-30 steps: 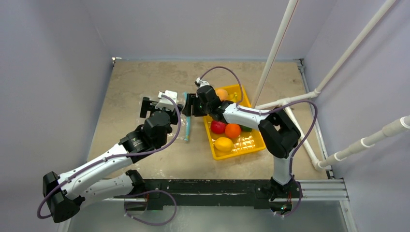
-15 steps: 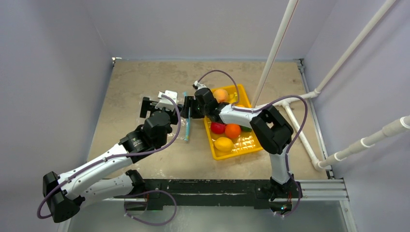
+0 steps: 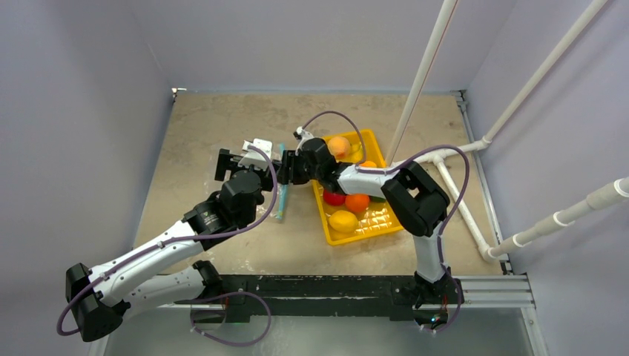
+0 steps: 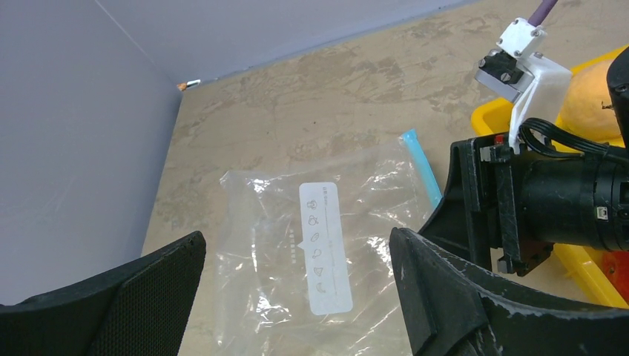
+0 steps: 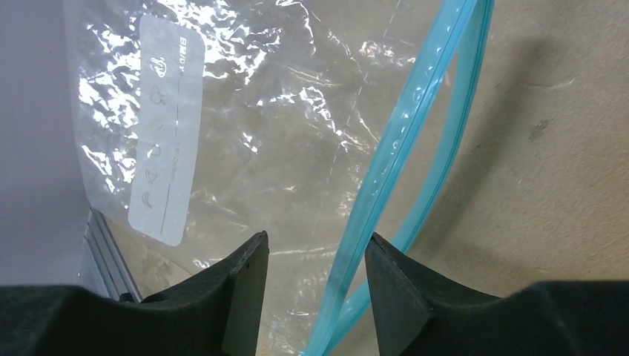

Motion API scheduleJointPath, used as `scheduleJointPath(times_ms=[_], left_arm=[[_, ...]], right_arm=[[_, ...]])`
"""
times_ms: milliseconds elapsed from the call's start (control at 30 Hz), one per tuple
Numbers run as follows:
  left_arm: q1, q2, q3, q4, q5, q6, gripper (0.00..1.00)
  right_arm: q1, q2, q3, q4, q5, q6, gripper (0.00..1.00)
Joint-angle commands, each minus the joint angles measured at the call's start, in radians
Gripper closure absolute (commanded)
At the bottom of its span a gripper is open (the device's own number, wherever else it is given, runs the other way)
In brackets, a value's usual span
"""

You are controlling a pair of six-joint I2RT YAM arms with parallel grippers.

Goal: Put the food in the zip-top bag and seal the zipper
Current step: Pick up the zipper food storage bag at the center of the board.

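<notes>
The clear zip-top bag (image 4: 282, 245) lies flat on the table with a white label on it. Its teal zipper (image 5: 415, 126) runs along the right edge, and the two strips look slightly parted. My right gripper (image 5: 315, 259) is open, low over the bag's mouth, with the zipper strip between its jaws near the right finger. My left gripper (image 4: 297, 297) is open and hovers over the bag's body, holding nothing. In the top view the grippers (image 3: 239, 157) (image 3: 285, 169) sit side by side over the bag. The food stays in the tray: an orange fruit (image 3: 339, 144), red (image 3: 334, 197), orange (image 3: 357, 202) and yellow (image 3: 343, 220).
The yellow tray (image 3: 387, 215) stands just right of the bag, close behind my right wrist. White pipes (image 3: 423, 74) slant over the table's right side. Grey walls close the left and back.
My right gripper has moved only slightly left over the bag's zipper. The zipper's near end has shifted slightly left. The left arm has not moved.
</notes>
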Motion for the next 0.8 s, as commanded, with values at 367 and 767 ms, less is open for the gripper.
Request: scheduleJointPath(times_ms=[367,767], left_arm=[[-0.001,0.000,0.042,0.007,0.003,0.001,0.07],[-0.002,-0.014,0.062,-0.006,0.017,-0.027,0.06]], right_arm=[[0.003,-0.070,-0.124,0.286,-0.116,0.048,0.94],[0.004,-0.261,-0.231,0.406,-0.046,0.027,1.00]])
